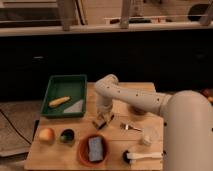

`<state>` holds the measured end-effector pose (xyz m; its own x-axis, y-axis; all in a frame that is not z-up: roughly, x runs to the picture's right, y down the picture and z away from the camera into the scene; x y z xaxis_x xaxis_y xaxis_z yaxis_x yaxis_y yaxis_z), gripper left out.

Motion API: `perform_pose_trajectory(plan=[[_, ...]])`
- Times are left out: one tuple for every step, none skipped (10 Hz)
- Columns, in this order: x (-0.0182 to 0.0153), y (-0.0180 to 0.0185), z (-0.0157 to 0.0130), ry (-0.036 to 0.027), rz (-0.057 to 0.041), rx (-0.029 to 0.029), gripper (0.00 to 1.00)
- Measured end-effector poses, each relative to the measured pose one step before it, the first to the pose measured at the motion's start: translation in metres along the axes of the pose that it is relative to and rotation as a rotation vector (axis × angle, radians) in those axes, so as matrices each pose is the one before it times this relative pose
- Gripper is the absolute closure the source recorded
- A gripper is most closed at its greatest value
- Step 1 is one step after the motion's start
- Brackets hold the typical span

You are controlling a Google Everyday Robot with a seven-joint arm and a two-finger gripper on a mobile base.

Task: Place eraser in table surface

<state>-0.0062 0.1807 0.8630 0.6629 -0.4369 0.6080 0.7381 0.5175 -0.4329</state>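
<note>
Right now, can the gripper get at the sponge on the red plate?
Probably yes. The gripper sits low over the table surface, close beside the red plate; the sponge lies uncovered, nothing between. But its jaws are shut, seemingly on the eraser, so it must drop that first.

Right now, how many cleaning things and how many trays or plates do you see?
Cleaning things: 3 (blue-grey sponge, white-handled black-headed brush, small dark-topped wooden eraser held in the shut claw, low over the middle of the tan wooden tabletop)
Trays or plates: 2 (green plastic tray, red round plate)
Total: 5
</note>
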Motion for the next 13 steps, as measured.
perform_pose_trajectory(plan=[[0.00271,-0.00128,0.00390,-0.00726,0.00751,0.00998,0.93],[0.00255,-0.00099,0.00382,-0.01067,0.00489,0.00246,0.82],[0.00171,0.00011,0.00224,-0.00774,0.00278,0.00181,0.71],[0.00143,0.00010,0.00044,-0.00613,0.00232,0.00539,0.61],[0.00102,0.00010,-0.00028,-0.00375,0.00075,0.00583,0.53],[0.00100,0.00021,-0.00088,-0.00514,-0.00017,0.00702,0.40],[0.00049,0.00030,-0.00083,-0.00407,-0.00038,0.00452,0.31],[0.00022,0.00024,-0.00066,-0.00372,-0.00040,0.00361,0.24],[-0.00043,-0.00055,-0.00088,-0.00485,-0.00320,0.00369,0.20],[-0.00096,-0.00088,-0.00037,-0.00323,-0.00422,0.00196,0.20],[-0.00086,-0.00104,-0.00031,-0.00170,-0.00340,0.00112,0.20],[0.00001,-0.00124,-0.00215,0.00005,-0.00329,0.00350,0.20],[0.00013,-0.00100,-0.00288,0.00052,-0.00133,0.00317,0.20]])
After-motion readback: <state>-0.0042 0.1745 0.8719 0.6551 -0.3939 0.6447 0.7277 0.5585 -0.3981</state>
